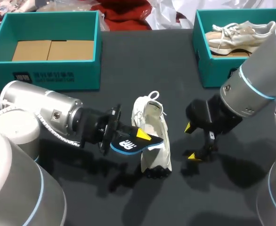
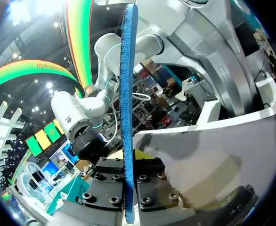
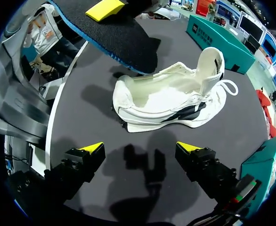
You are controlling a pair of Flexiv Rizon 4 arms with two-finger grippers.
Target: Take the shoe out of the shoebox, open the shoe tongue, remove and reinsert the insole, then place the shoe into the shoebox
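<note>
Head view: our left fingers [image 1: 142, 134] gripped the insole [image 1: 126, 144], raised close by the shoe [image 1: 153, 120] on the counter [image 1: 128, 70].
Right fingers [image 1: 188, 127]: ours stood open — well spread — beside the shoe.

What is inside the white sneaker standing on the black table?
The white sneaker shows only its bare pale inner bed. The dark, blue-edged insole is outside it, held in the left gripper near the heel. The toe end inside is hidden under the upper.
</note>
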